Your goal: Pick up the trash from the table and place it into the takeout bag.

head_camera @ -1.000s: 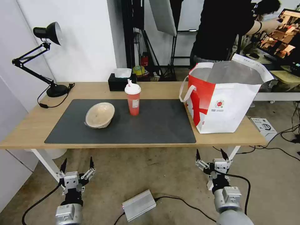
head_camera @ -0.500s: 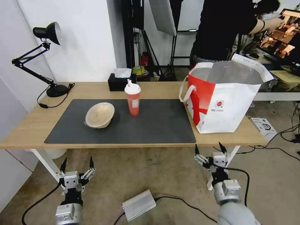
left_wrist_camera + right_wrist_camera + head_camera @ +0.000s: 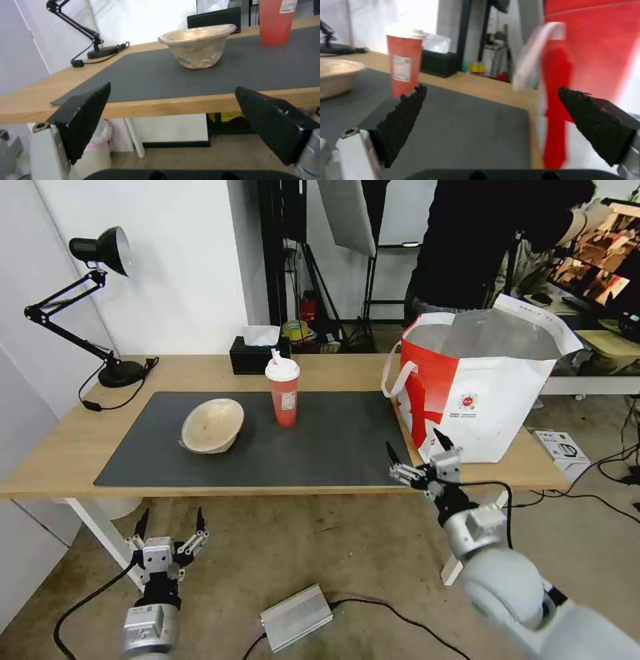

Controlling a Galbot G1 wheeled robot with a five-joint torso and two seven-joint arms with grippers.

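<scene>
Overhead, both spread tools (image 3: 169,522) (image 3: 415,448) flank the table (image 3: 60,447); wrist views show cup (image 3: 404,65) and bowl (image 3: 198,45).

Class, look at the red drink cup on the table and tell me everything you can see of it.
The red drink cup is a tall, slightly tapered, translucent red tumbler that looks like plastic, closed by a white domed lid with a straw standing in it. A small white label is stuck on its side. It stands upright on the dark grey mat, in front of the black tissue box and beside the beige bowl, apart from it. Nothing grips it; only the mat touches it.
</scene>
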